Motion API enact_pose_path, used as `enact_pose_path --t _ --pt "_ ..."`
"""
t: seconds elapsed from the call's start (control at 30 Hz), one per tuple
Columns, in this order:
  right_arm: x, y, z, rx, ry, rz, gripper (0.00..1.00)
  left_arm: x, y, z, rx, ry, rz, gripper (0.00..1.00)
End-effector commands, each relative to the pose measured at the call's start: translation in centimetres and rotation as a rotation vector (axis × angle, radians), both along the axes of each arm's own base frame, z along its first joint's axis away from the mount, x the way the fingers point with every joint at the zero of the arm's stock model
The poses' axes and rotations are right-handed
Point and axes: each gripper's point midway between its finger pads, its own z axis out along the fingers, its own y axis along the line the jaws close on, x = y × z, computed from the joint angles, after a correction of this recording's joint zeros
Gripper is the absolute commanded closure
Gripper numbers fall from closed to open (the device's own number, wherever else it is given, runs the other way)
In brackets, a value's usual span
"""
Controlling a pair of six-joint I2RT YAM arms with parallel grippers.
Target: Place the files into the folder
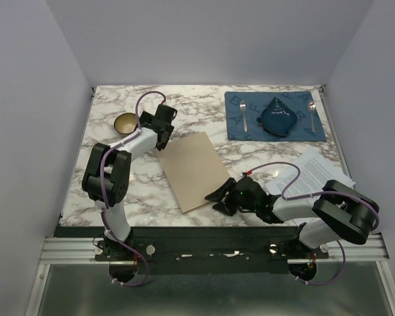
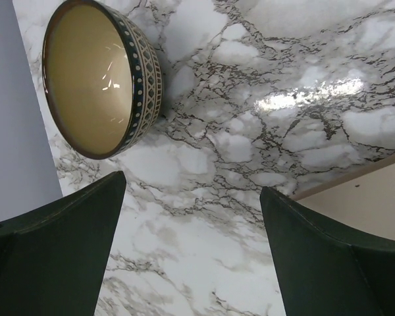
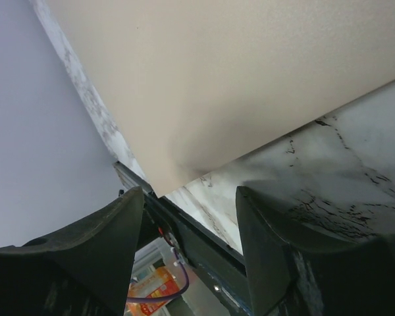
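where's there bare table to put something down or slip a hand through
Widest free: back marble between left arm and placemat, behind the folder. Smaller patch between folder, placemat and files. Narrow strip between left arm and folder. Crowded: near right, where the right arm sits by the files and reaches the folder's corner.

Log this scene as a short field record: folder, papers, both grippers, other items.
folder: flat tan-brown card folder, closed, lying mid-table
files: white printed paper sheets, at the right side of the marble table, outside the folder, partly under the right arm
left gripper: open, empty, over marble between bowl and folder
right gripper: open, at the folder's near corner, not gripping it
other: cream ceramic bowl with patterned dark outside; blue cloth placemat carrying a metal fork, a metal spoon and a dark blue folded cloth
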Motion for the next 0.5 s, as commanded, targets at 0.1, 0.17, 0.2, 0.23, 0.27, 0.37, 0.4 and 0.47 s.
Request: enact_pose_path --t 0.1,0.17,0.2,0.23,0.27,0.37,0.4,0.47 --pt "0.0 -0.2 0.3 0.103 -0.019 -0.052 0.34 0.1 -0.6 -2.8 0.031 0.084 -0.048 0.04" --pt "0.3 -0.1 0.8 0.145 -0.031 -0.068 0.34 -0.2 -0.6 -3.3 0.037 0.102 -0.062 0.04" --pt "0.1 -0.4 0.4 0.146 -0.027 -0.074 0.34 -0.3 -0.8 -3.5 0.026 0.108 -0.073 0.04" --pt "0.5 -0.2 1.1 0.180 -0.045 -0.080 0.34 -0.4 -1.0 -3.5 0.024 0.112 -0.082 0.04" --pt "0.4 -0.2 0.8 0.184 -0.034 -0.086 0.34 -0.7 -1.0 -3.7 0.026 0.120 -0.088 0.04" --pt "0.8 0.2 1.9 0.256 -0.068 -0.089 0.35 -1.5 -1.2 -4.0 0.017 0.132 -0.108 0.05" --pt "0.8 0.3 1.7 0.262 -0.069 -0.085 0.36 -1.7 -1.2 -4.1 0.016 0.138 -0.110 0.05" --pt "1.1 0.9 3.0 0.322 -0.104 -0.074 0.39 -2.2 -1.1 -4.1 0.017 0.142 -0.115 0.05"
